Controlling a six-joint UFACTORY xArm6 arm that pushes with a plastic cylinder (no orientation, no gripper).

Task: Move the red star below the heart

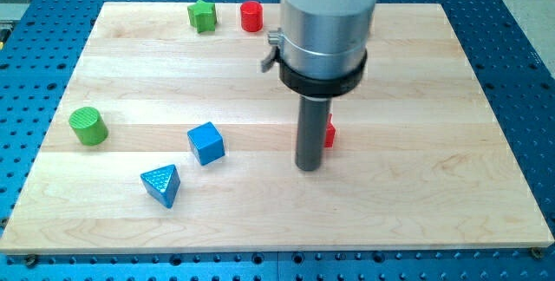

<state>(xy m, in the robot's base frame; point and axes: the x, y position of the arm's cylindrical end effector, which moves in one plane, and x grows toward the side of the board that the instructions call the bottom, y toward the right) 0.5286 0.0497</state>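
Mostly hidden behind the rod, a red block [329,132], shape not made out, seen touching my tip [309,167] at its 2 o'clock, no claw fitted, blue cube [206,142] well apart at 9 o'clock, no heart seen.

Red block [329,131] mostly hidden behind rod, shape unclear; arm cut off at top.

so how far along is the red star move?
Done: nothing that shows; no heart is visible on the board. In hand: my tip sits right beside a red block, mostly hidden behind the rod, so its shape is unclear; it may be the star. Left: the whole push to below the heart.
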